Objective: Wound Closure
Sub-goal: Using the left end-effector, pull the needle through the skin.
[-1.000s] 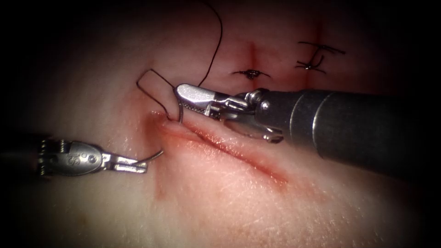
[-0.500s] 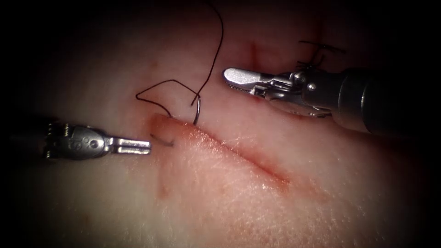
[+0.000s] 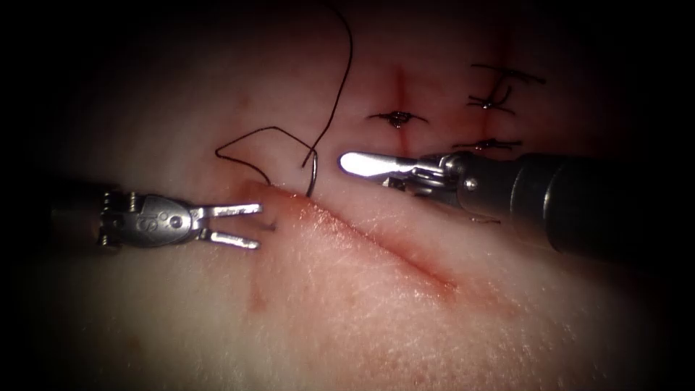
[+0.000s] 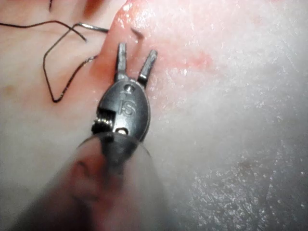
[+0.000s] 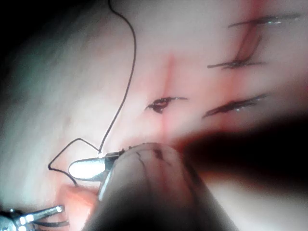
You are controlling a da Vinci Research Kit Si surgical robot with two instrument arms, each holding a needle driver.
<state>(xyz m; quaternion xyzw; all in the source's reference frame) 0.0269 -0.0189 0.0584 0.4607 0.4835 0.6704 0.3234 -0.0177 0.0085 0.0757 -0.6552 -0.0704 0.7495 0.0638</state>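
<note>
Needle (image 3: 313, 174) seen lodged in tissue (image 3: 376, 304), unheld. Left tool (image 3: 246, 224) spread open, empty; right tool (image 3: 362, 165) apparently closed, empty. Needle judged stiff, slippery; exposed tip (image 3: 269, 226) best purchase.

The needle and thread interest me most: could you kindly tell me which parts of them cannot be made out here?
- Needle: its middle is buried in the tissue at the left end of the cut, endoscope view. A short tip shows beside the open left pincer, which holds nothing.
- Thread: its far end runs off the picture's upper edge.
- Right pincer: in the right wrist view its own shaft covers the lower jaw.
</note>
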